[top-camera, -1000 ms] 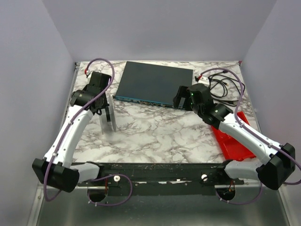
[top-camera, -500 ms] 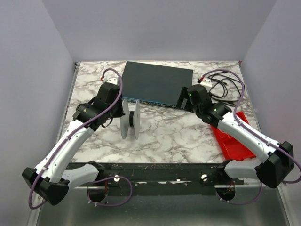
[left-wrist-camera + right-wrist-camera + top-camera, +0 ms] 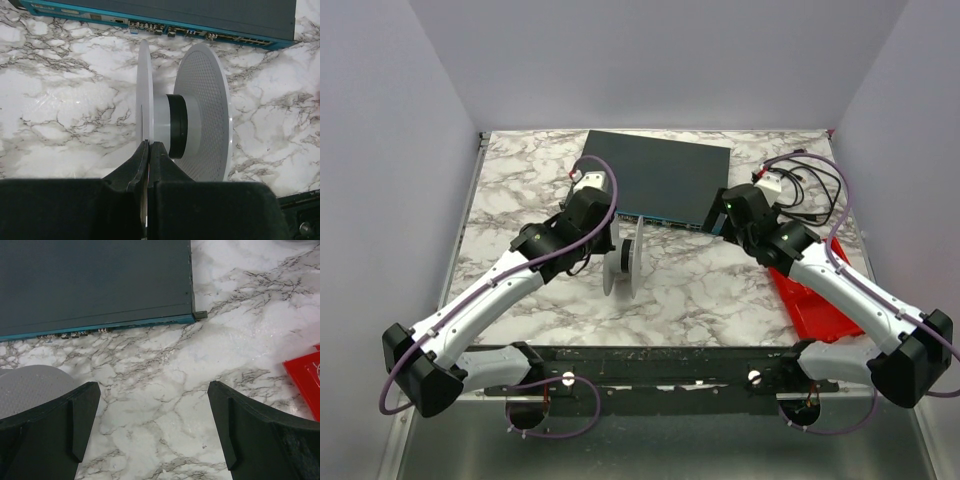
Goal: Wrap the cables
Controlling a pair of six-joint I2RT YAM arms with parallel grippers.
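Note:
My left gripper point(image 3: 612, 258) is shut on the near flange of a white spool point(image 3: 625, 262) standing on edge on the marble table, in front of the dark box. In the left wrist view the fingertips point(image 3: 149, 144) pinch the thin left flange point(image 3: 144, 95); the spool's hub has a black band point(image 3: 178, 126) and a perforated far flange point(image 3: 205, 100). My right gripper point(image 3: 720, 222) is open and empty just right of the spool, over bare marble point(image 3: 152, 395); a grey flange edge point(image 3: 30, 385) shows at its left. No thin white wire is in view.
A dark network switch point(image 3: 655, 175) with a teal front lies at the back centre, also in the wrist views point(image 3: 200, 15) point(image 3: 95, 280). Black cords point(image 3: 802, 190) coil at the back right. A red tray point(image 3: 810, 292) lies at the right edge point(image 3: 305, 375).
My left arm has carried the spool from the left side of the table rightward to the centre, in front of the switch. My right gripper has barely shifted.

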